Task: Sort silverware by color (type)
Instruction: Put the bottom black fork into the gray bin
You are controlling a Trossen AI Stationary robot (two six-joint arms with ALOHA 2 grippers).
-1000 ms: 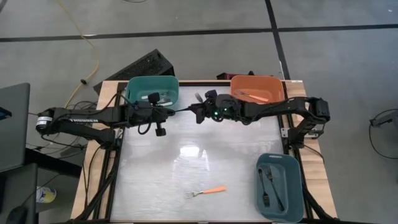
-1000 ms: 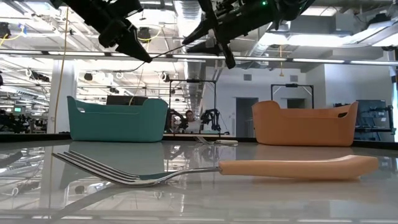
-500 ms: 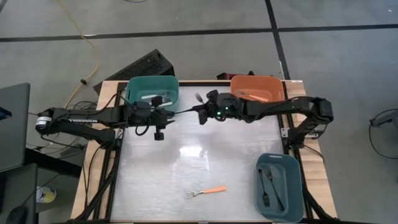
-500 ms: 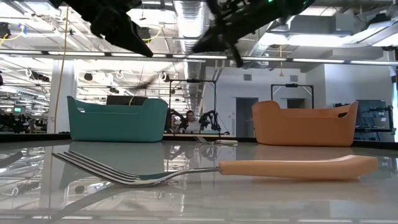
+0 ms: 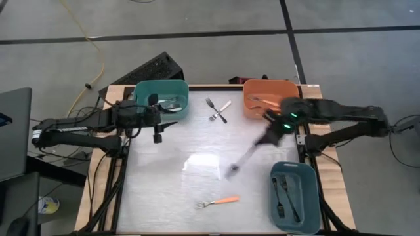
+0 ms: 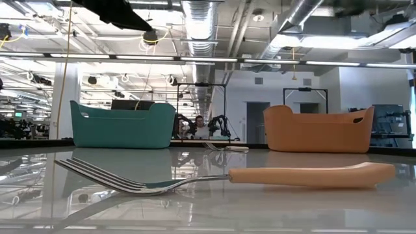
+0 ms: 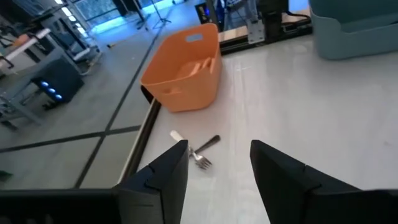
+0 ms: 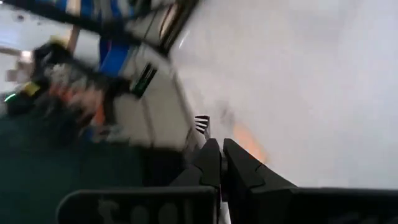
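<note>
Left tool (image 7: 214, 171): your left arm sits beside the teal bin (image 5: 161, 98) at the far left of the worktop (image 5: 197, 151), fingers spread and empty, which fits a fork just handed over to the right arm.
Right tool (image 5: 231, 172): your right arm reaches from the orange bin (image 5: 270, 97) side toward the middle of the worktop; its fingers are clenched together. A blurred dark streak runs below it, possibly a dark-handled fork in its grip, though the blur leaves that unsure.
Crossed forks (image 5: 218, 110): a white-handled and a dark-handled fork lie touching, between the teal and orange bins, not yet sorted.
Orange-handled fork (image 5: 217, 202): alone near the front edge, well apart from the orange bin it likely belongs in.
Blue-grey bin (image 5: 295, 195): front right corner, holding dark-handled forks; the right arm's line points to the left of it.
Teal bin contents: pale-handled pieces show inside.
Progress: judged mostly sorted, three loose forks left.
</note>
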